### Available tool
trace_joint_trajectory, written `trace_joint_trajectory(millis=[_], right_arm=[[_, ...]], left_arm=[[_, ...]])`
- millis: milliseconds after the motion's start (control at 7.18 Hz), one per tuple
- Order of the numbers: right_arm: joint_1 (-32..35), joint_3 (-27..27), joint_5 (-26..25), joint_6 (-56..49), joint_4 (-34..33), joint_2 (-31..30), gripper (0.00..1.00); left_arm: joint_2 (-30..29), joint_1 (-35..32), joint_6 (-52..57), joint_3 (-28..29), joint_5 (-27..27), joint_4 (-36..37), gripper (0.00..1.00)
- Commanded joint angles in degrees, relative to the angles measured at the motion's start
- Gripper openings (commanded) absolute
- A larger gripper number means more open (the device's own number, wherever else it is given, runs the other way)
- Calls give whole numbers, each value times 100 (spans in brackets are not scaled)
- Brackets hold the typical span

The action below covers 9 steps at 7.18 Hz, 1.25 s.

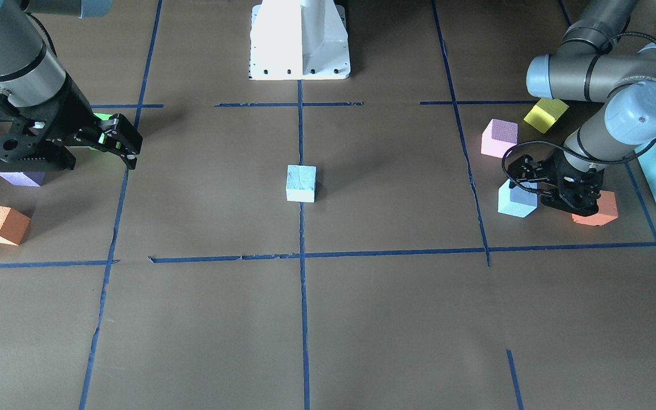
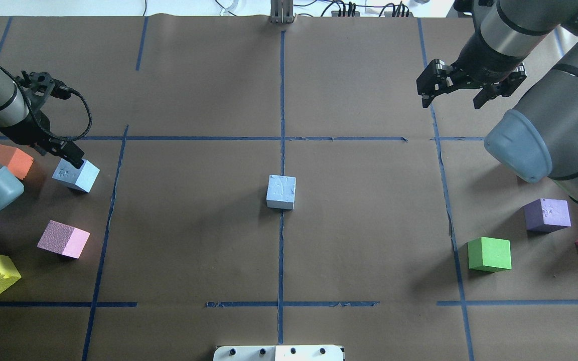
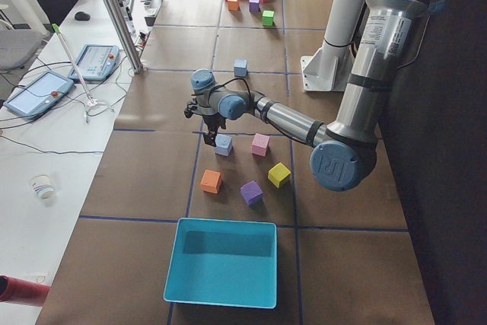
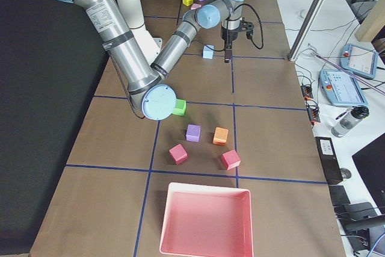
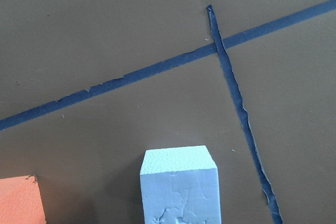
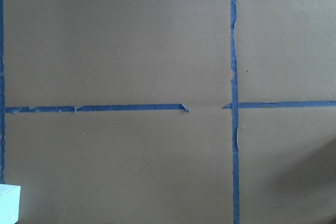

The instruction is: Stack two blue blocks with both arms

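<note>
Left gripper (image 2: 70, 154) hovering at left blue block (image 2: 76, 174), likely for pickup; wide open, empty. Right gripper (image 2: 452, 100) hanging spread, empty, far right. Centre blue block (image 2: 281, 191) sitting as probable stack base.

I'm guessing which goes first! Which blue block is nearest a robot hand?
The blue block beside the orange cube; the left gripper is right at it. The other blue block sits alone mid-table.

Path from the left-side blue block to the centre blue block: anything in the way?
Nothing visible. Only bare table lies between the left-side blue block and the centre blue block. The pink cube sits off that line, nearer the robot.
</note>
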Motion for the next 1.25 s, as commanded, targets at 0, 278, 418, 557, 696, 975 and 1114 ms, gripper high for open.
trace_joint_trajectory(millis=[0, 278, 418, 557, 696, 975, 1114], right_arm=[[46, 4, -4, -75, -92, 16, 100], [98, 13, 4, -84, -92, -1, 100], [133, 13, -4, -206, -92, -19, 100], [229, 4, 4, -503, -101, -89, 100], [361, 65, 4, -941, -101, -263, 100], [755, 162, 354, -1628, -101, -668, 100], [880, 171, 356, -1901, -101, -800, 100]], left_arm=[[61, 135, -146, 157, 0, -291, 100], [62, 267, -181, 262, 0, -300, 100], [62, 337, -199, 272, 0, -300, 100], [62, 338, -208, 272, 0, -300, 100], [53, 347, -190, 315, 0, -300, 99], [53, 356, -173, 342, 0, -300, 53], [61, 356, -181, 299, 0, -300, 28]])
